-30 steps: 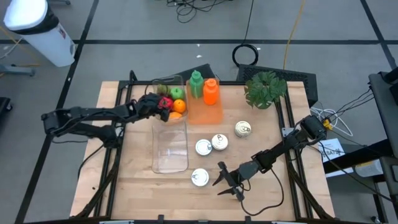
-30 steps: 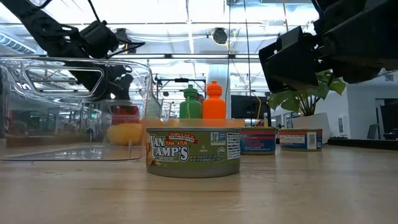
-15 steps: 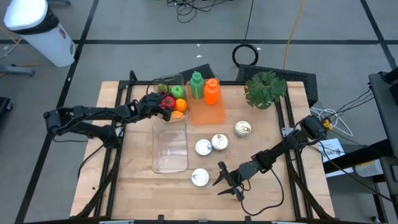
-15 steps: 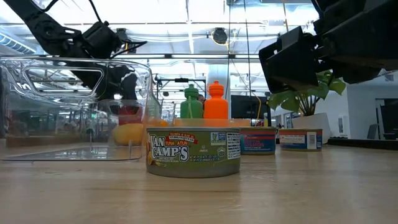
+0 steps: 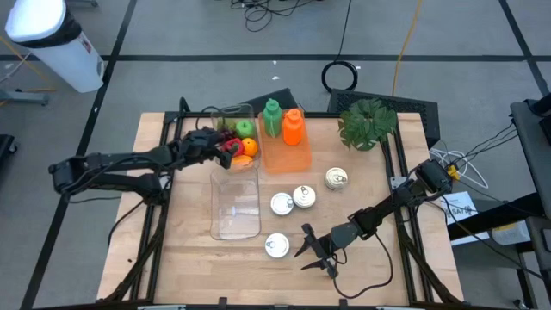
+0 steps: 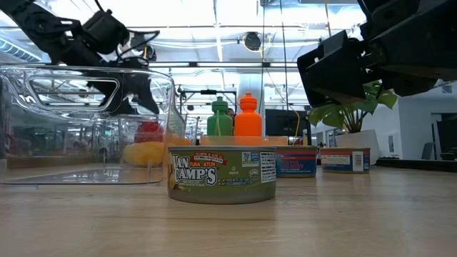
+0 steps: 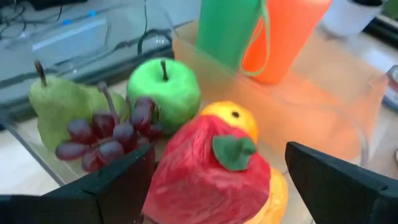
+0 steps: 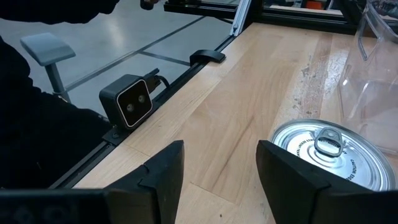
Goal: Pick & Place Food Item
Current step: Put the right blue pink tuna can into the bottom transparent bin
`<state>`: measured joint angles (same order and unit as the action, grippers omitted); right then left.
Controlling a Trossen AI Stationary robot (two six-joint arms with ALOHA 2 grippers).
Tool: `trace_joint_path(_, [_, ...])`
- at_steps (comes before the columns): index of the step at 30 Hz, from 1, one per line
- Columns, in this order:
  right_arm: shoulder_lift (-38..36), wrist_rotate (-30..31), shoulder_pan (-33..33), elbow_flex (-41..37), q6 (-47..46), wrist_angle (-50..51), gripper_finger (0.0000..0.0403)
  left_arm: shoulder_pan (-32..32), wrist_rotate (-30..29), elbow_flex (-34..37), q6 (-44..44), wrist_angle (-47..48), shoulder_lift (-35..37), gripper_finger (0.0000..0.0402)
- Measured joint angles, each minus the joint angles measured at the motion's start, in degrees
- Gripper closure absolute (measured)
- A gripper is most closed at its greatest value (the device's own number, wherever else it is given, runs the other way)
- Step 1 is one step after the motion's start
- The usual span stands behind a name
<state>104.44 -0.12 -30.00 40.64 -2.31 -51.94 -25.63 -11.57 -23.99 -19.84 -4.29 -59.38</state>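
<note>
While left pincer [image 7: 214, 180] gapes wide, red fruit [image 7: 208, 171] sits between fingers, unpinched.

Four tin cans: one [image 5: 276, 245] near the table's front edge, two touching [image 5: 282, 204] [image 5: 304, 196], one [image 5: 337, 179] toward the right edge. Two bottles, green [image 5: 272, 118] and orange [image 5: 292, 127]. Two clear bins [image 5: 235, 211] [image 5: 285, 156]. One plant [image 5: 368, 122]. Fruit: red strawberry [image 7: 211, 177], green apple [image 7: 165, 93], pear [image 7: 59, 109], grape bunch [image 7: 109, 134], orange [image 7: 233, 118].

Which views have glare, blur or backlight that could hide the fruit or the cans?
Low view: bright ceiling lights behind the scene, reflections across the clear bin; the Van Camp's can stays readable. Left wrist view: the red fruit and the gripper's own fingers look soft, the green apple sharper. High view: even light, soft shadows. Right wrist view: the can lid shows mild sheen.
</note>
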Motion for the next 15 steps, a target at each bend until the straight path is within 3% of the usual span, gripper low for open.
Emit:
trace_joint_path(8, [0.00, 0.00, 0.00, 0.00, 0.00, 0.00, 0.0215, 0.00, 0.17, -0.02, 0.39, -0.08, 6.27, 0.0028])
trace_joint_path(15, [-6.27, 0.13, -0.14, -0.07, 0.01, 7.38, 0.0212, 0.77, 10.51, -0.09, 0.30, -0.08, 17.10, 0.0034])
